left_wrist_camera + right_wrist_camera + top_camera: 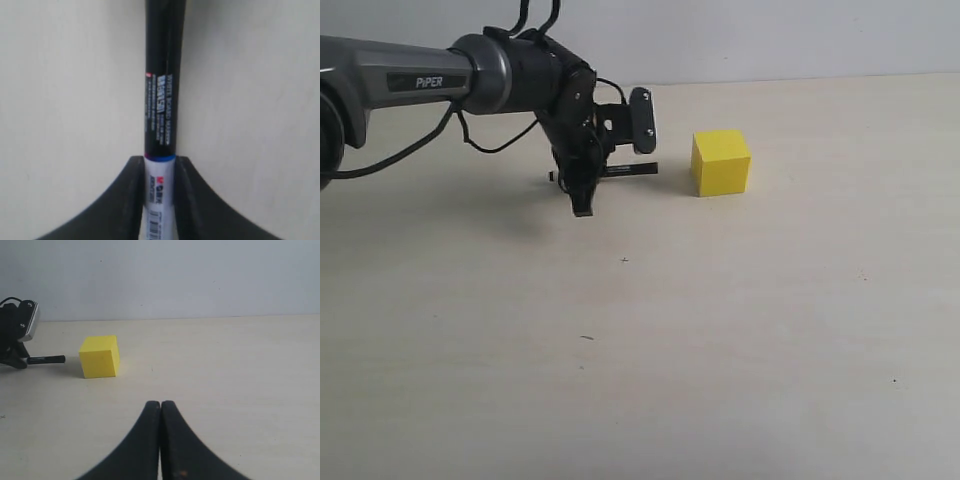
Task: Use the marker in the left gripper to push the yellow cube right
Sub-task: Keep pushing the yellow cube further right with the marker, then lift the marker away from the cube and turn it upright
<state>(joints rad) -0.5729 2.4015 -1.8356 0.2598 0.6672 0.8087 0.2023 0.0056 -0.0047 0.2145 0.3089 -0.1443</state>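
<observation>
The yellow cube point(721, 162) sits on the pale table, right of my left gripper point(582, 200). That gripper points down and is shut on the marker point(620, 170), which lies level with its black tip toward the cube, a small gap short of it. In the left wrist view the fingers point(132, 185) clamp the white barrel while the black part of the marker point(162, 100) sticks out ahead of the left gripper point(160, 161). The right wrist view shows the cube point(99, 357), the marker tip point(47, 359) and my right gripper point(160, 404), shut on nothing and well back from the cube.
The pale wooden table point(720, 330) runs back to a white wall point(770, 35). The left arm's wrist camera point(643, 120) hangs above the marker tip. My right gripper does not show in the exterior view.
</observation>
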